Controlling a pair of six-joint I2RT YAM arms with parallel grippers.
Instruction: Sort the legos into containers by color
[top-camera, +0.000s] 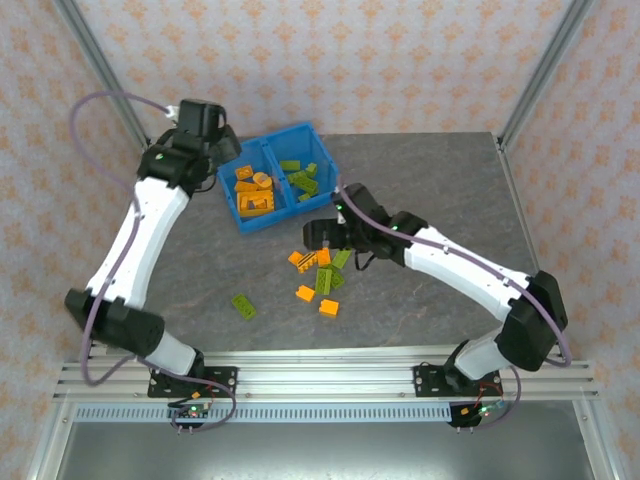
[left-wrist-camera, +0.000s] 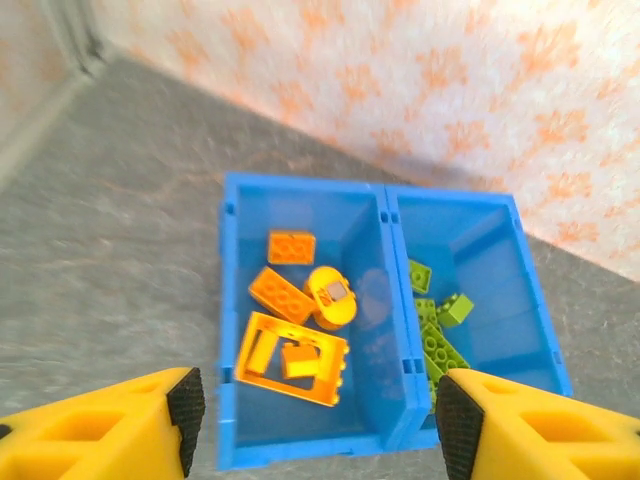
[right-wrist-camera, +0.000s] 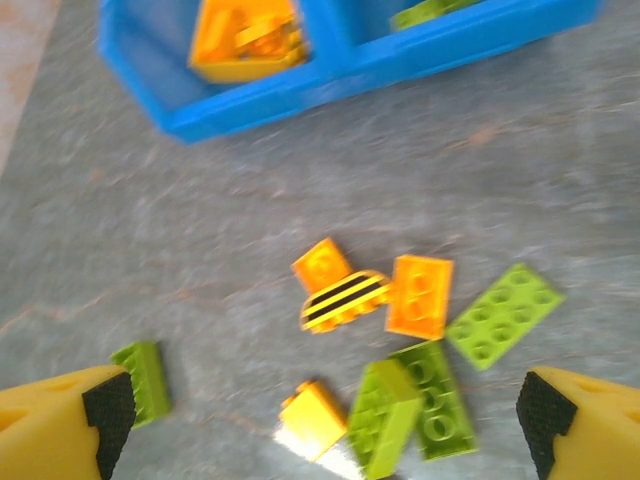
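Right pincer (right-wrist-camera: 325, 420) gaped empty directly above the loose legos (right-wrist-camera: 420, 295); it was the nearer arm. Left pincer (left-wrist-camera: 315, 420), likewise wide and empty, hung over the bin (left-wrist-camera: 300, 182).

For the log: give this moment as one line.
left gripper open, beside blue bin | right gripper open, above loose bricks | orange bricks, green bricks in separate compartments | sorting unfinished

L pincer (left-wrist-camera: 315, 410) & R pincer (right-wrist-camera: 320, 415) both spread wide.
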